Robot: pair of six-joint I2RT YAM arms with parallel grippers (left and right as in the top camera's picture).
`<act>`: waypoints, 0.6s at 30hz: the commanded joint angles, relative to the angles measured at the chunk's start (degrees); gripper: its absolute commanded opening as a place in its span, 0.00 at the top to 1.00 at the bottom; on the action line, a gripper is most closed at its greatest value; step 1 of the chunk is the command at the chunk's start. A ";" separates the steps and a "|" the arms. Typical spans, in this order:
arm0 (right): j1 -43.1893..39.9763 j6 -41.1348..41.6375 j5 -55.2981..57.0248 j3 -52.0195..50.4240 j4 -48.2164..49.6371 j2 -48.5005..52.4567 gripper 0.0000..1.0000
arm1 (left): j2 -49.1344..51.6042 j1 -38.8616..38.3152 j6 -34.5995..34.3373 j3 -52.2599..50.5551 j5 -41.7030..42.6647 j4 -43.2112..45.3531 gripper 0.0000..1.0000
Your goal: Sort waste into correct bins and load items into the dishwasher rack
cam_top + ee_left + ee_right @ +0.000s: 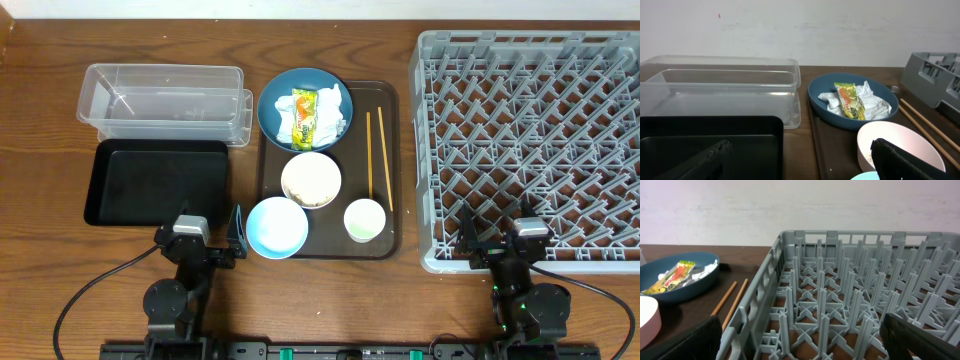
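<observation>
The left claw [801, 145] and right claw [801, 321] are held wide open and empty, presumably because nothing is sorted yet. Three bowls, one cup [364, 220] and two chopsticks [380, 158] are gathered on one brown tray [352, 160], set between two bins (clear tub [165, 95], black tray [155, 180]) and one rack [530, 140]. Tissue [335, 105] and wrapper [304, 115] are kept in the dark blue bowl [277, 110], rice scraps [311, 185] in the white bowl [287, 178], nothing in the light blue bowl [276, 227].
</observation>
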 commanded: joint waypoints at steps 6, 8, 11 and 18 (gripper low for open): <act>0.52 -0.70 -0.31 -0.13 5.70 -0.37 0.01 | -0.39 0.24 0.13 -1.20 0.04 -1.16 0.10; 0.52 -0.68 -0.31 -0.07 8.22 -0.37 0.01 | -0.39 0.24 0.13 -1.11 0.42 -0.35 0.10; 0.52 -0.68 -0.35 1.05 9.46 -0.35 0.01 | -0.28 0.24 0.13 0.46 2.29 -0.42 0.09; 0.52 -0.68 -0.57 7.43 7.91 3.52 0.01 | 6.43 0.24 0.17 7.93 4.76 -1.42 0.09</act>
